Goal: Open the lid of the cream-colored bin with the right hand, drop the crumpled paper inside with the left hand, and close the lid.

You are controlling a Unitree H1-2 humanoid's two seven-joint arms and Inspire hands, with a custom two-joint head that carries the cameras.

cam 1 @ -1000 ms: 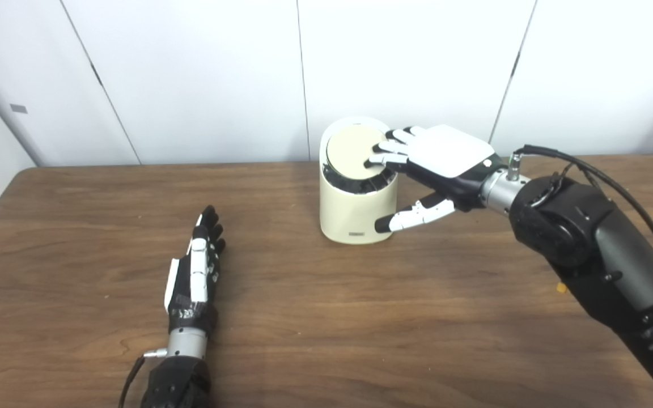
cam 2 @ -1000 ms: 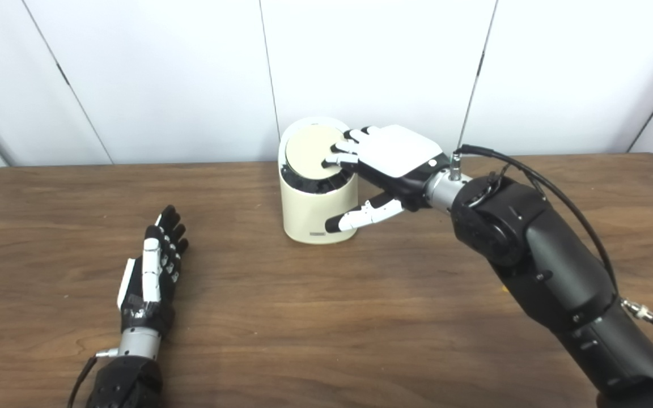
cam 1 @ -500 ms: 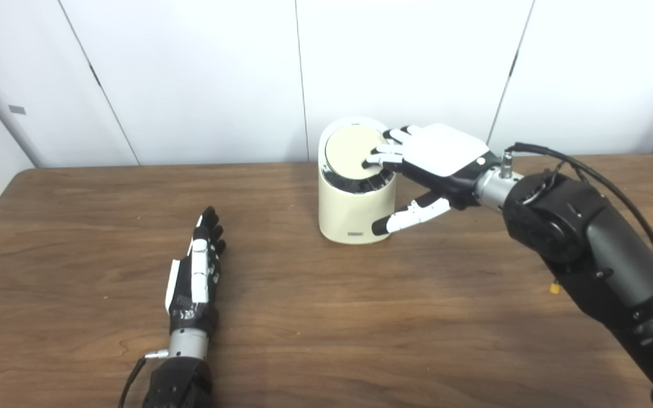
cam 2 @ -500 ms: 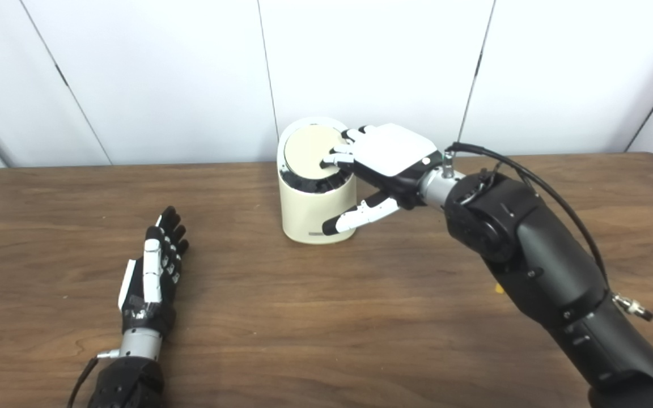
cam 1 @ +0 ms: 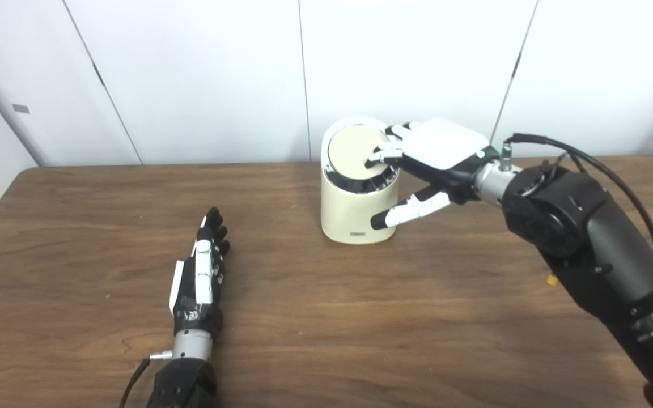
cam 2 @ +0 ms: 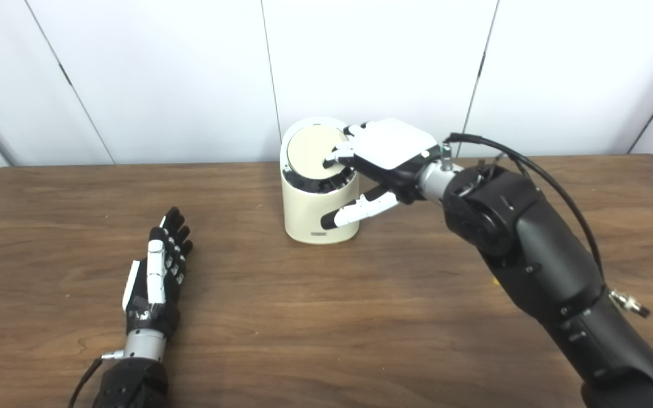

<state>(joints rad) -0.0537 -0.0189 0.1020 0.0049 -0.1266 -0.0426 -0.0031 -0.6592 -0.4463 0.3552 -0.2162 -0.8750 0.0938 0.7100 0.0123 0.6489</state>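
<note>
The cream-colored bin [cam 1: 353, 212] stands at the back middle of the table. Its round lid [cam 1: 352, 152] sits tilted, and a glossy black band shows around its front edge. My right hand [cam 1: 437, 152] reaches in from the right, open, with its fingertips [cam 1: 376, 161] resting on the lid's right side. Its thumb [cam 1: 408, 208] is spread out in front of the bin's wall. My left hand [cam 1: 200, 276] rests on its side edge, open, on the table at the front left, holding nothing. No crumpled paper shows in either view.
The brown wooden table [cam 1: 326, 317] ends at a white panelled wall just behind the bin. A tiny orange speck [cam 1: 552, 279] lies beside my right forearm. A cable [cam 1: 587, 161] loops over the right wrist.
My right hand and forearm have shifted slightly left and up, with the fingertips staying on the lid. The lid's tilt looks the same. The left hand has barely moved.
</note>
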